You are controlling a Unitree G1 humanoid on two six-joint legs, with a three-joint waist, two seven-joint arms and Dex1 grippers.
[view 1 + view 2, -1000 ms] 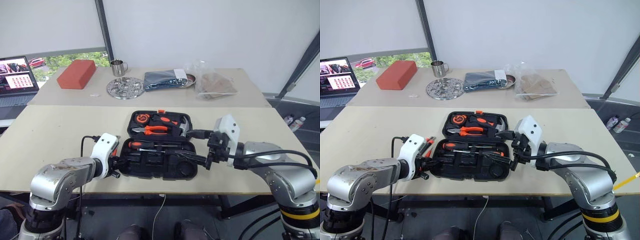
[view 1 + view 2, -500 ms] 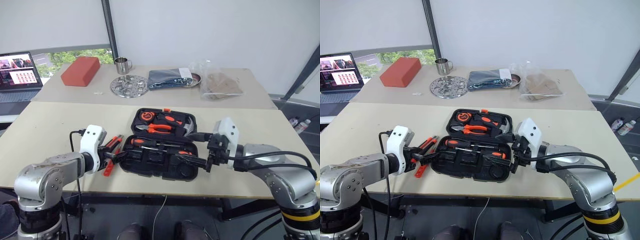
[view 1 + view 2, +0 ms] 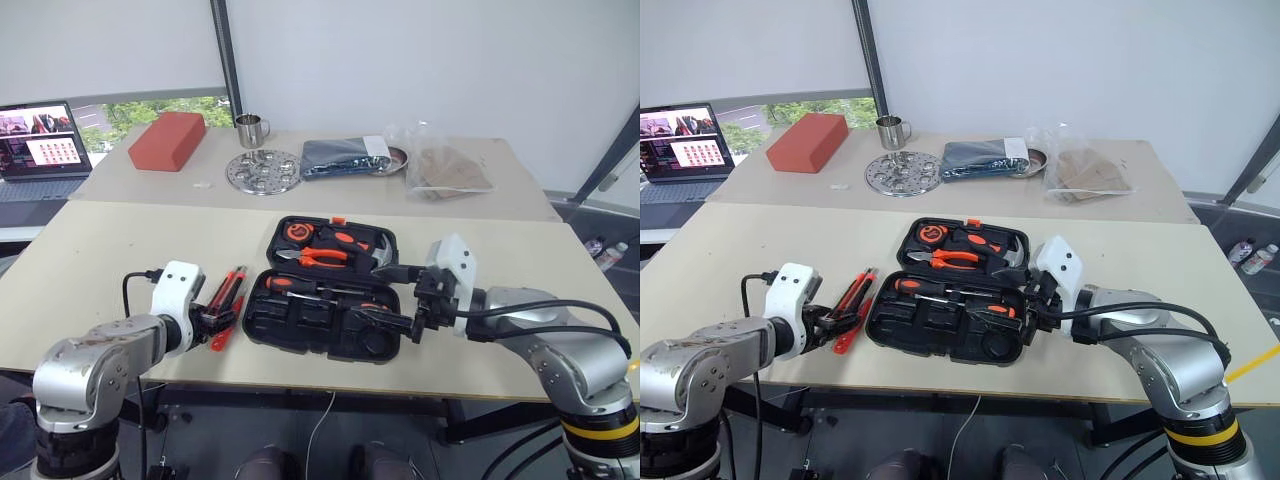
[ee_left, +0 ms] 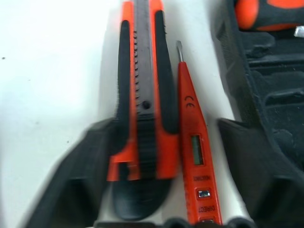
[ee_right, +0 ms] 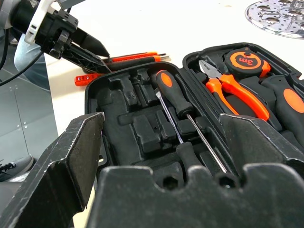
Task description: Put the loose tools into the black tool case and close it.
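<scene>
Lying open mid-table, black tool case, utility knife and pen-like tool just left of it; left gripper spread around both; right gripper wide over near half, holding nothing.

Far counter, left to right: open laptop at the edge, red block, steel mug behind a perforated metal disc, folded dark cloth, and clear bag with brown contents. Bottles lie on the floor at right.
</scene>
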